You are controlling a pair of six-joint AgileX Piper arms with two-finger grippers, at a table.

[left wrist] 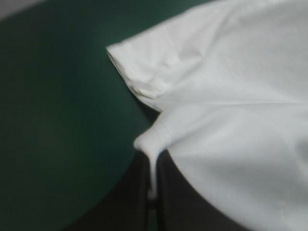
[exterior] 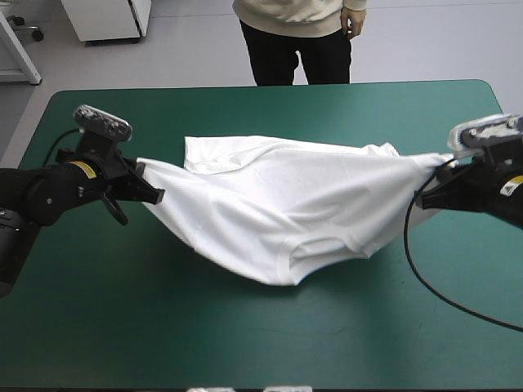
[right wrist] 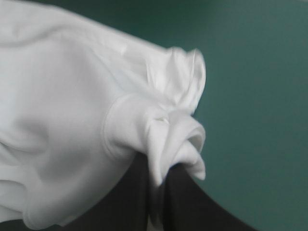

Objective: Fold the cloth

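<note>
T-shirt (exterior: 278, 212) stretched between left hand (exterior: 153, 194), right hand (exterior: 440, 173) — sagging onto teal-green cover (exterior: 245, 343).

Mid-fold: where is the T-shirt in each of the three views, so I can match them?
High view: the T-shirt stretched across mid-table between the left gripper and the right gripper.
Left wrist view: the T-shirt spreads ahead, a corner pinched in the left gripper.
Right wrist view: the T-shirt fills one side, a bunched corner pinched in the right gripper.
Shared landmark: the teal-green cover.
</note>
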